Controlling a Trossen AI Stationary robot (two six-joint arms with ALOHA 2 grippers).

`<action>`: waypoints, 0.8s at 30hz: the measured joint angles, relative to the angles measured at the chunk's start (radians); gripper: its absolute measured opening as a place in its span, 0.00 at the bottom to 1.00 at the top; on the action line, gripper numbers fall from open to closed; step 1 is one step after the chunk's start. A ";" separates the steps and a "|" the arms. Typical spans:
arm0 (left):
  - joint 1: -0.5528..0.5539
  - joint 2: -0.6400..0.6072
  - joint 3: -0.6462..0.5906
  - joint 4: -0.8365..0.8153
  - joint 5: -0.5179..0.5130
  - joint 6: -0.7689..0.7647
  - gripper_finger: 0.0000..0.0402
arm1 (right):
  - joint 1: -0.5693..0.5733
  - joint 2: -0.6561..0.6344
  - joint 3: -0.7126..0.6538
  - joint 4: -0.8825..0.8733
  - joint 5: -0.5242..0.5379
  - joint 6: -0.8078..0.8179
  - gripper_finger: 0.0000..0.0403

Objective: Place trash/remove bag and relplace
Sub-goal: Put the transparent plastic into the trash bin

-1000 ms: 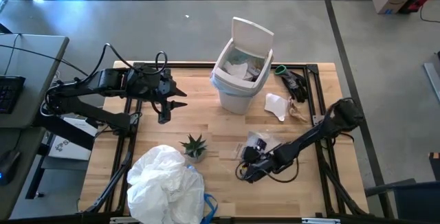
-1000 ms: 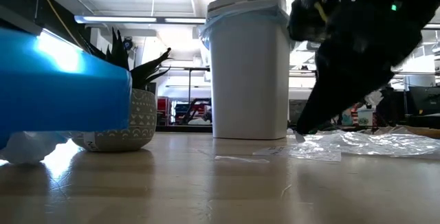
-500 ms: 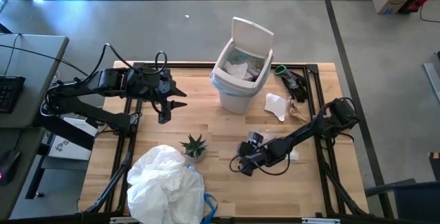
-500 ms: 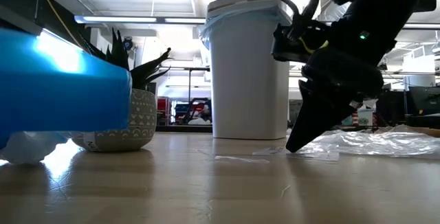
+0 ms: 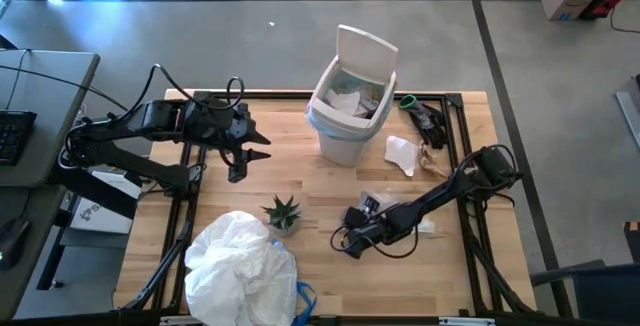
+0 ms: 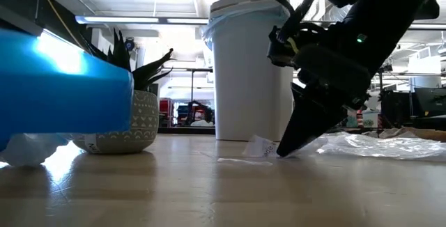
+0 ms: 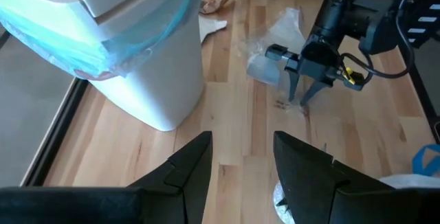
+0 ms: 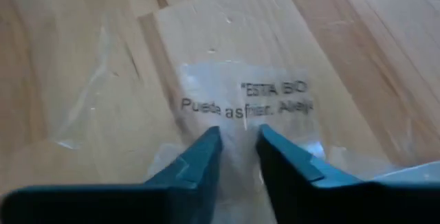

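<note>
The right end effector [image 5: 349,245] is lowered to the pale wooden bench [image 5: 300,176], its fingertips pressed on the edge of a clear crinkled plastic wrapper [image 8: 234,114] printed with black lettering. In the right wrist view the two fingers stand narrowly apart with the film between them — pinched, it appears, though a firm hold cannot be confirmed, and a corner of the wrapper is seen lifted in the low view. The steep downward tilt is judged to serve getting under a thin, flat sheet.

The white plastic swing-lid bin [image 5: 348,106], lined with a translucent light-blue bag [image 7: 103,52], stands at the far middle of the bench with scraps already inside; it is well apart from the wrapper. A white paper scrap [image 5: 402,153] and a crumpled brown paper piece [image 5: 436,163] lie beside the bin, not yet collected.

The left end effector [image 5: 252,146] hovers released over the bench's left side, waiting. A small green spiky potted plant [image 5: 282,212] and a bulging white plastic sack [image 5: 240,266] sit near the front — neither is involved.
</note>
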State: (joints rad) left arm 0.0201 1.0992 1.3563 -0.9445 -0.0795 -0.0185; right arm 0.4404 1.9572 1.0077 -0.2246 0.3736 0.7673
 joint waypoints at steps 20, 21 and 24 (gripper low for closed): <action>-0.018 0.000 0.000 -0.057 -0.003 -0.032 0.35 | 0.007 0.003 0.399 -0.456 0.072 -0.163 0.00; -0.021 0.000 0.000 -0.057 -0.003 -0.034 0.35 | 0.008 0.003 0.438 -0.500 0.092 -0.176 0.00; -0.030 0.000 0.000 -0.058 -0.003 -0.035 0.35 | 0.015 0.001 0.560 -0.612 0.159 -0.212 0.00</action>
State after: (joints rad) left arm -0.0101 1.0992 1.3567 -1.0024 -0.0826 -0.0540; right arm 0.4549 1.9583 1.5674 -0.8363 0.5328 0.5551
